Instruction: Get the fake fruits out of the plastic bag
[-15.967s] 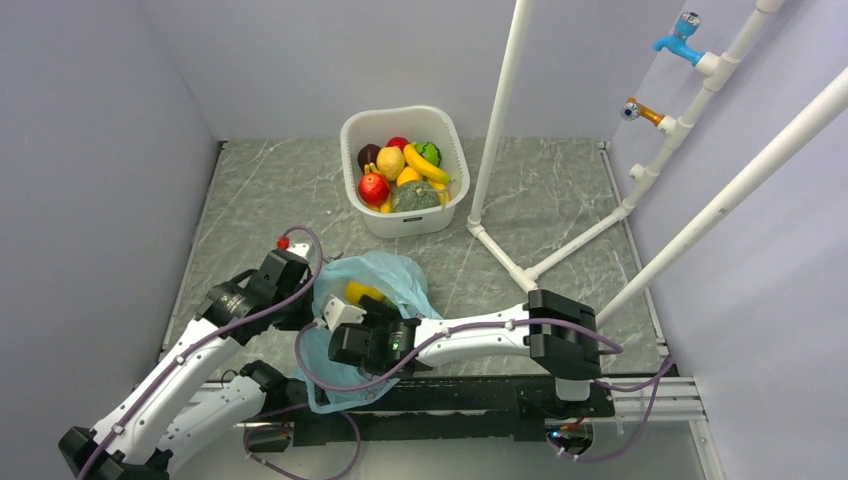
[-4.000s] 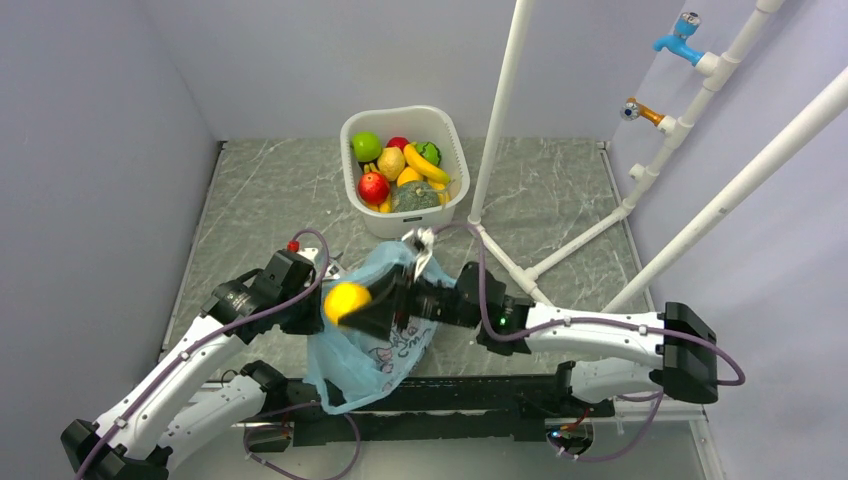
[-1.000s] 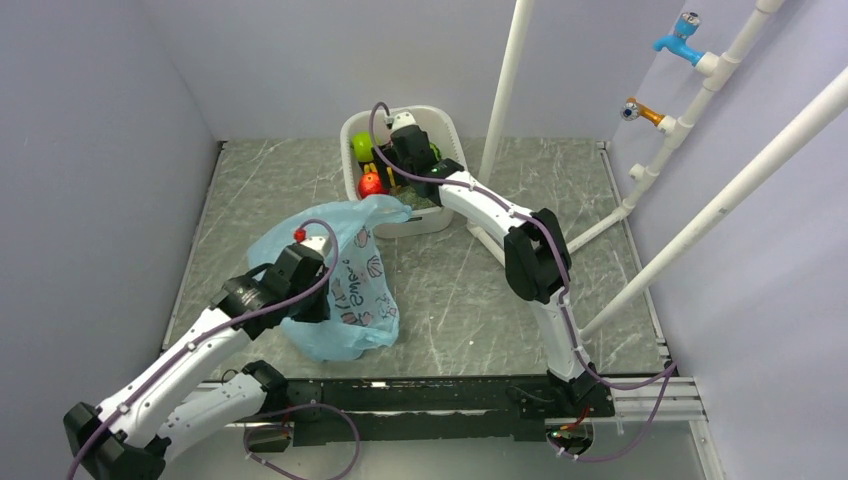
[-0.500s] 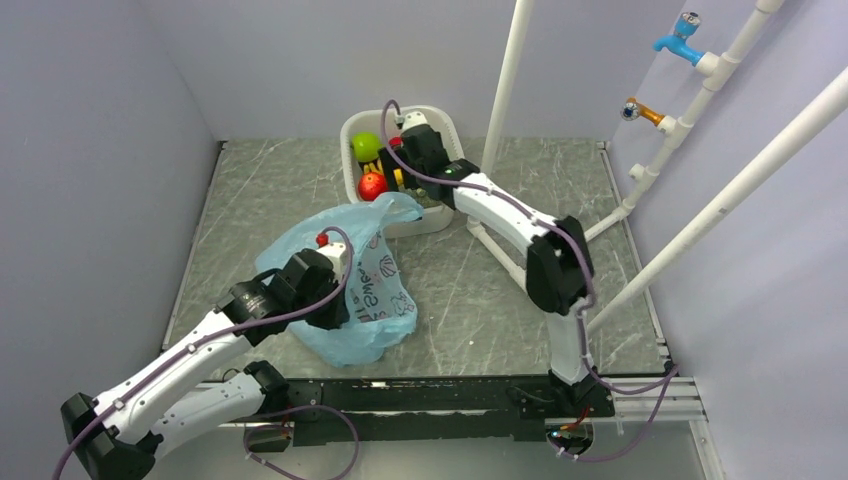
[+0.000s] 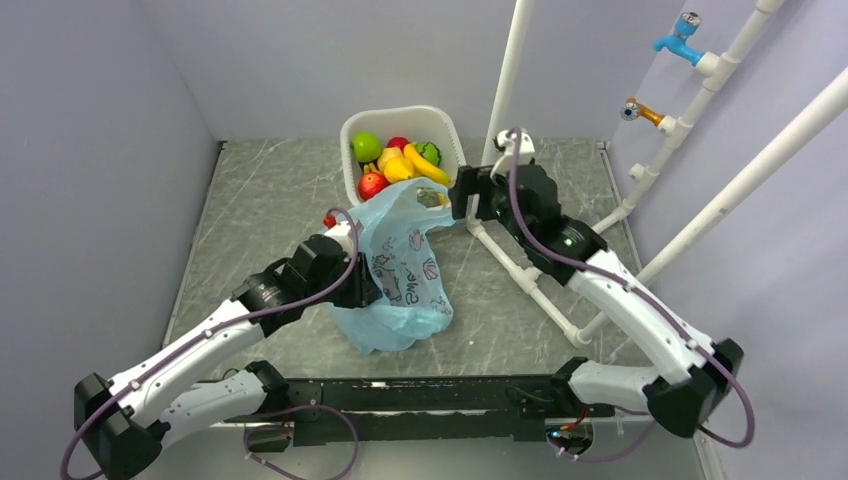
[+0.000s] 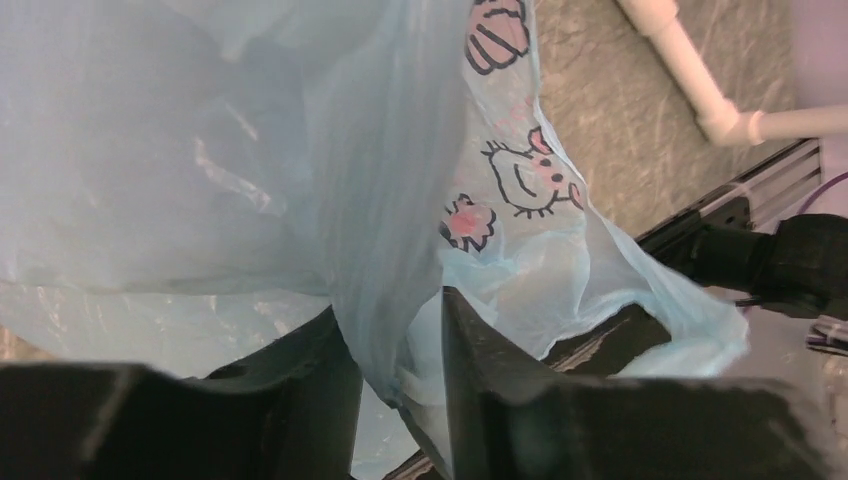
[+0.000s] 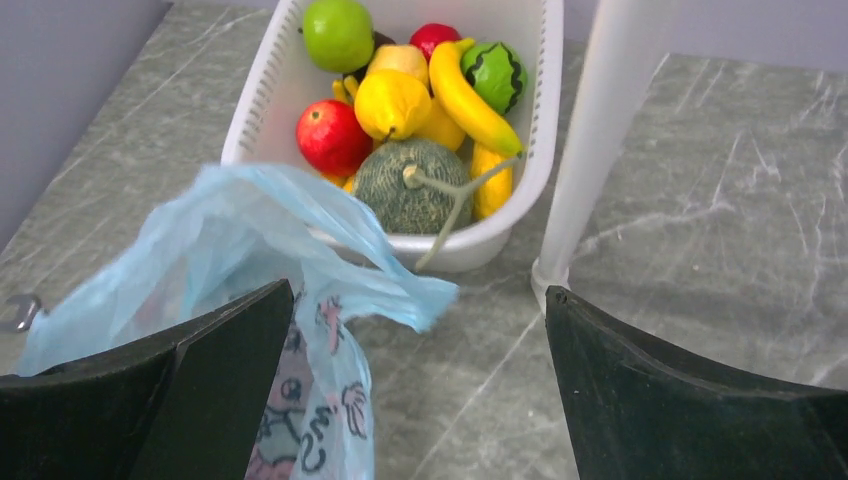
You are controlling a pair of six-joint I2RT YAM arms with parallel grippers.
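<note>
The light-blue plastic bag [image 5: 402,272] hangs crumpled from my left gripper [image 5: 358,287], which is opening around a fold of it [image 6: 385,330]; its printed side faces the camera. No fruit shows inside it. The fake fruits lie in the white basket [image 5: 447,122]: a green apple [image 7: 338,33], a red apple [image 7: 334,137], a yellow round fruit [image 7: 392,103] and a banana [image 7: 470,100]. My right gripper [image 5: 456,196] is open and empty, just right of the bag's top and in front of the basket [image 7: 258,100].
A grey-green lumpy piece [image 7: 410,198] and a small striped green fruit [image 7: 495,75] also lie in the basket. A white pipe frame [image 5: 503,110] stands right of the basket, its foot beside my right gripper [image 7: 590,150]. Taps [image 5: 680,35] line the right wall.
My right arm has pulled back out of the basket to its right, empty. My left arm has carried the bag right, toward the middle of the table.
</note>
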